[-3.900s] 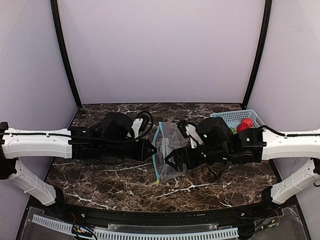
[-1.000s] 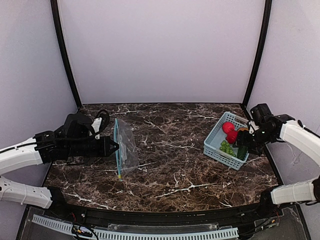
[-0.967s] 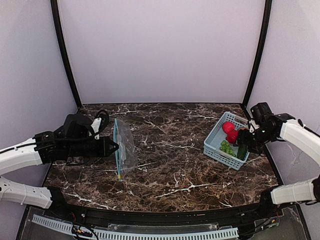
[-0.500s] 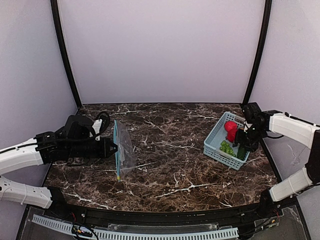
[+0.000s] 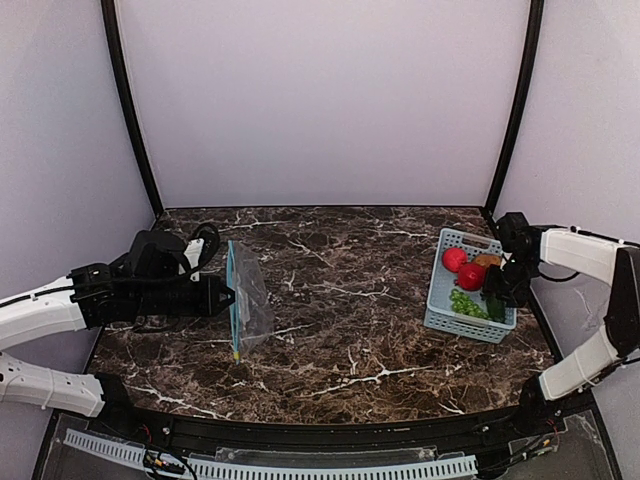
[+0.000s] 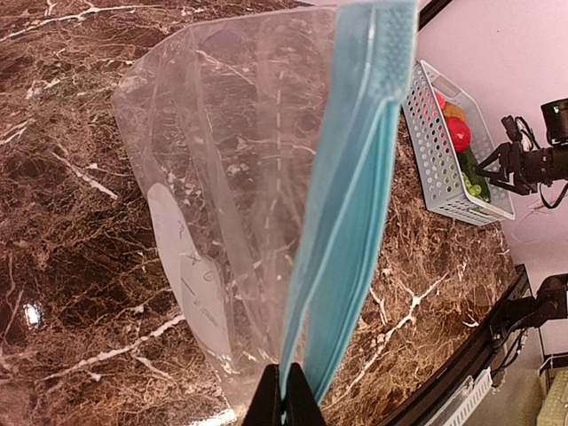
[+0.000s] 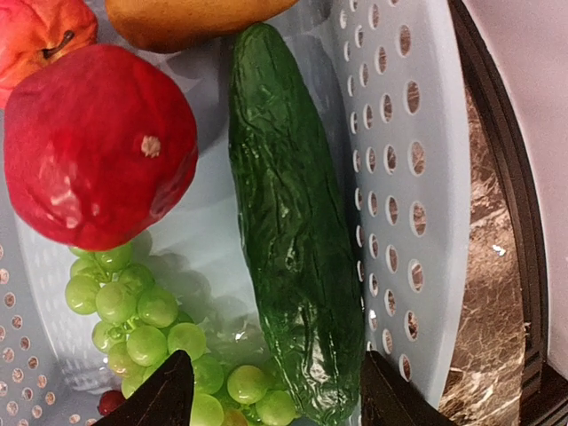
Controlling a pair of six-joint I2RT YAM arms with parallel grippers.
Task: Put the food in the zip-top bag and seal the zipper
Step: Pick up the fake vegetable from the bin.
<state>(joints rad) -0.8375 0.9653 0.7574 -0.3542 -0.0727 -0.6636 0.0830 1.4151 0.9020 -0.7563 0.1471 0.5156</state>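
Food [image 5: 472, 276] is all in the basket [image 5: 432, 298] at the right edge of the table [image 5: 350, 335], none of it in the bag [image 5: 256, 305] yet. Right gripper [image 5: 497, 292] hangs over the basket's right side, jaws apart, nothing held. In its wrist view the cucumber [image 7: 288, 240] lies straight ahead along the perforated wall. Its long axis runs away from the wrist, square to the line between the 2 fingers [image 7: 164, 395], so a close would pinch it across its width. Catch: the fingers straddle only its near end. 1 finger sits over the grapes [image 7: 142, 311], the other just beside the cucumber's flank by the wall, so the gap takes in grapes as well as cucumber. My read: centre on the cucumber before closing or grapes get caught. The 2 red fruits and the brown-orange one lie further on, past the grapes. Bag is well apart on the left side of the table, with the zipper [image 6: 355, 177] running near-to-far in the top view. Left gripper [image 6: 286, 401] is clamped on the zipper edge, and the 2 teal lips look slightly parted beyond the grip. Right arm is far nearer the food and left is busy holding, so the carry goes leftward across the table.
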